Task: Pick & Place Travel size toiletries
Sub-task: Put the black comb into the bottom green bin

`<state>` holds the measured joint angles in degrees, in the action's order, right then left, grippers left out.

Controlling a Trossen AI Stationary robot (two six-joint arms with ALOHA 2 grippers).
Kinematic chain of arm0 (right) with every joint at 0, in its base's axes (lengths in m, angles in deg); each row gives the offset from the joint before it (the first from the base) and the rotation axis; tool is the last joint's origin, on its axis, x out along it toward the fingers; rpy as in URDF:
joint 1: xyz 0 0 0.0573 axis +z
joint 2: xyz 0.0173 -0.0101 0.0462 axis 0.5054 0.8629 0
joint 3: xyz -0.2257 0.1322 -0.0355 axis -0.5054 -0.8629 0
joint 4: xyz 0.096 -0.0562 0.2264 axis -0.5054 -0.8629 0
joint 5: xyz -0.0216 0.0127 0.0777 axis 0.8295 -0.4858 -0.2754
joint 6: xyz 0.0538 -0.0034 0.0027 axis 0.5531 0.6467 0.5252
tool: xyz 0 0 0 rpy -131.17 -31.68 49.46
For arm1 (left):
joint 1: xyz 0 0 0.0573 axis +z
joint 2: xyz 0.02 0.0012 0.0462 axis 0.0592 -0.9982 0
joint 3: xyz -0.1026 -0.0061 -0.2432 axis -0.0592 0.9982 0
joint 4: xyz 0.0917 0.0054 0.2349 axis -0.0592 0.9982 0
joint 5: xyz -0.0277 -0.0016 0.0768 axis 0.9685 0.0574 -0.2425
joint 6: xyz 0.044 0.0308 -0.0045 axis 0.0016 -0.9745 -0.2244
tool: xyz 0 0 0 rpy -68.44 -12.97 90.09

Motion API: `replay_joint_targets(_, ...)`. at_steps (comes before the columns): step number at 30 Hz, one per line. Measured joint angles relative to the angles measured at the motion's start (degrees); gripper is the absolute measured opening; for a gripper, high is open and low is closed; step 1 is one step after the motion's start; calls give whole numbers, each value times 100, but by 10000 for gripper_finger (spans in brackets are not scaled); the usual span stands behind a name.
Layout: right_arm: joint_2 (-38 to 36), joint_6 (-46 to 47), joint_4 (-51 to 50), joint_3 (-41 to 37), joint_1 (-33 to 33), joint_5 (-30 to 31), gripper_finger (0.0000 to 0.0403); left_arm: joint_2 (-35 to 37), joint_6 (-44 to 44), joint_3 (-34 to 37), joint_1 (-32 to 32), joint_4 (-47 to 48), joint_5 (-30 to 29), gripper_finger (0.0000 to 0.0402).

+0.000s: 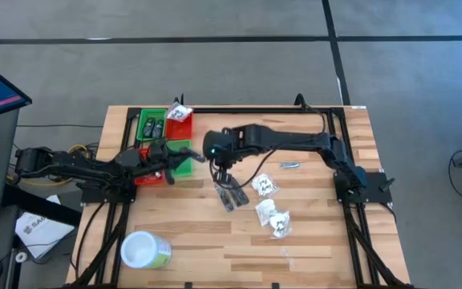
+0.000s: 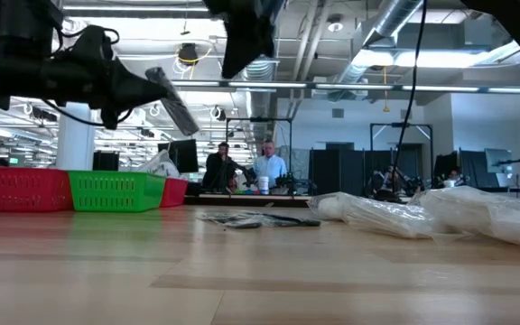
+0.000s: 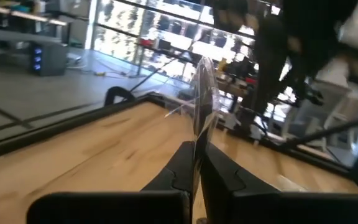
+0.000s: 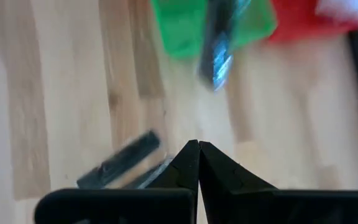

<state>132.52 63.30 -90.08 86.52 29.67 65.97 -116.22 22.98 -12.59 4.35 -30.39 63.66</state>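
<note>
Left gripper (image 1: 184,155): reached from the table's left edge to a point over the green bin, raised clear of the wood; fingers (image 3: 219,174) pressed together on a slim tube (image 3: 202,93), which stood out beyond the tips.

Held tube, seen from table height: carried in the air above the bins, tilted, its far end lower.

Right gripper (image 1: 221,172): hung above the middle of the table (image 1: 311,249), just short of the loose tubes; fingers (image 4: 219,171) met at their tips with nothing between them.

Loose dark tubes (image 1: 229,195): two or three lay side by side flat on the wood near the table's centre, directly under the right gripper.

White wrapped packets (image 1: 273,213): three crinkly packets with dark print rested right of the loose tubes, touching or nearly so, toward the near edge.

Single small dark item (image 1: 289,164): lay alone on the wood, further toward the far edge than the packets.

Green bin (image 1: 152,127): at the far-left corner; held two dark oval bottles.

Red bin (image 1: 180,120): beside the green bin on its right; a white packet sat in it.

Second green bin (image 1: 184,164) and second red bin (image 1: 147,178): nearer the left arm, partly covered by it; contents could not be told.

White-lidded green tub (image 1: 144,250): upright near the near-left corner, well apart from everything else.

People (image 2: 242,167): two stood in the room beyond the far edge.
</note>
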Motion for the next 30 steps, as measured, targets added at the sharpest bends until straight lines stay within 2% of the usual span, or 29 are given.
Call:
replay_joint_targets(4, 26, 153, 219, -663, 9, -2, 0, 0, 94, -298, 5, 502, -165, 2)
replay_joint_targets(10, 35, 421, 843, -1744, -2, 0, 0, 0, 110, -1285, 5, 3069, -1052, 1)
replay_joint_targets(15, 15, 526, 1049, -2095, -2, 2, 0, 0, 345, -1863, 5, 4393, -1418, 2)
replay_joint_targets(20, 15, 537, 1257, -2331, -9, 15, 0, 0, 981, -2482, 5, 6201, -1944, 2)
replay_joint_targets(30, 8, 538, 1474, -2590, -30, 20, 0, 0, 1912, -3044, 127, 8127, -1987, 2)
